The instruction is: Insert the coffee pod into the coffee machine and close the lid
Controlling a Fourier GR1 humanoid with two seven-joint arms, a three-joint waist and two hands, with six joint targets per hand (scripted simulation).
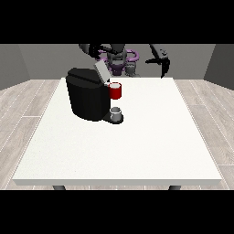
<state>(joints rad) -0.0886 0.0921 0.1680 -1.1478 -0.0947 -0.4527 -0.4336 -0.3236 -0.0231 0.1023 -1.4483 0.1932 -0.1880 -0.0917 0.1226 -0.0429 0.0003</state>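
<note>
The black coffee machine (87, 98) stands on the table's left half, and its grey lid (100, 71) is tilted up and open. At the machine's front a red pod holder (115, 91) shows a pale top, which may be the coffee pod; I cannot tell for sure. A small grey cup (117, 113) sits on the machine's base below it. The hand at the view's left (91, 49) hovers just behind and above the lid. Raised above the table's far right edge, the hand at the view's right (162, 60) holds nothing, its fingers hanging relaxed.
The white table (137, 151) stretches wide in front of and to the right of the machine. The robot's torso (119, 61) stands behind the far edge. Wood floor surrounds the table.
</note>
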